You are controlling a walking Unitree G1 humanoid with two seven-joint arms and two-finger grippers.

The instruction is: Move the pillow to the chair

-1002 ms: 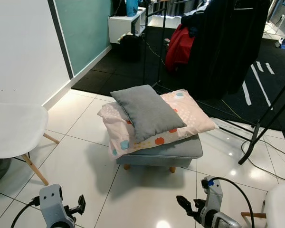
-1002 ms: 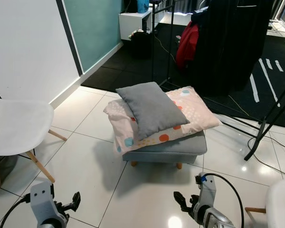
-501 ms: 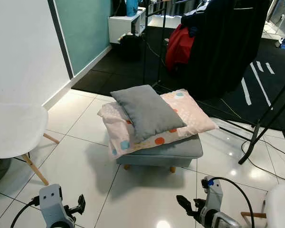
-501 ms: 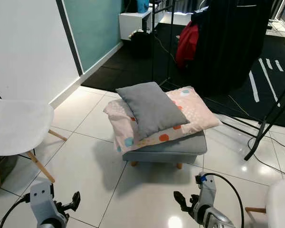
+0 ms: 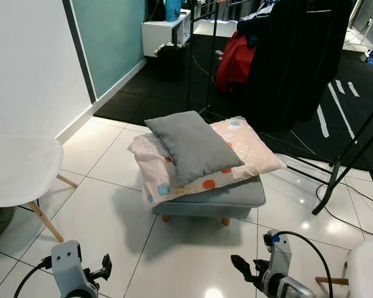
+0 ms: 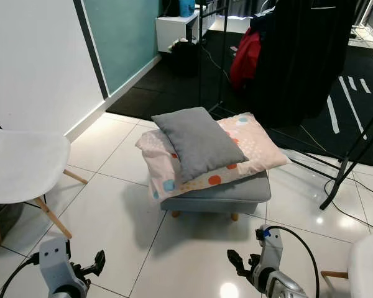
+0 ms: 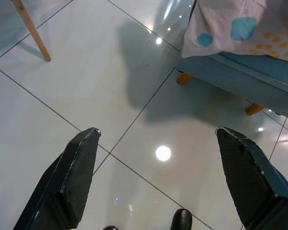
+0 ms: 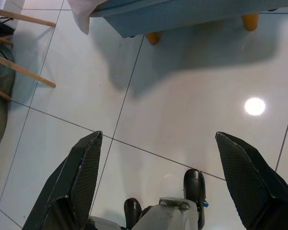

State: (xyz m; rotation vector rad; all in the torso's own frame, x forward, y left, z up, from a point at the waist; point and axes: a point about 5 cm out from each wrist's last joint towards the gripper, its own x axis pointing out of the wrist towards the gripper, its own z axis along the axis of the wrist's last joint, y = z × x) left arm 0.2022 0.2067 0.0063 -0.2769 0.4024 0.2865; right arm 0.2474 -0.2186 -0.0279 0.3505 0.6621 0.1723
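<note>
Centrally, grey pillow (image 5: 193, 146) atop patterned pillow (image 5: 248, 152), footstool (image 5: 236, 197); white chair (image 5: 18, 171) left.

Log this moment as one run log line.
stage: before pickup | grey pillow: atop spotted pillow on footstool | white chair: robot's left | left gripper: open, low | right gripper: open, low

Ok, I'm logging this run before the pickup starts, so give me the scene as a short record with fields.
pillows: grey pillow lies on top of a spotted pink pillow
support: both rest on a blue-grey footstool
target: white chair to the robot's left, seat bare
left pincer: open, low over the tiled floor, holding nothing
right pincer: open, low over the floor, holding nothing
progress: pillow not yet grasped
background: dark clothes on a rack
</note>
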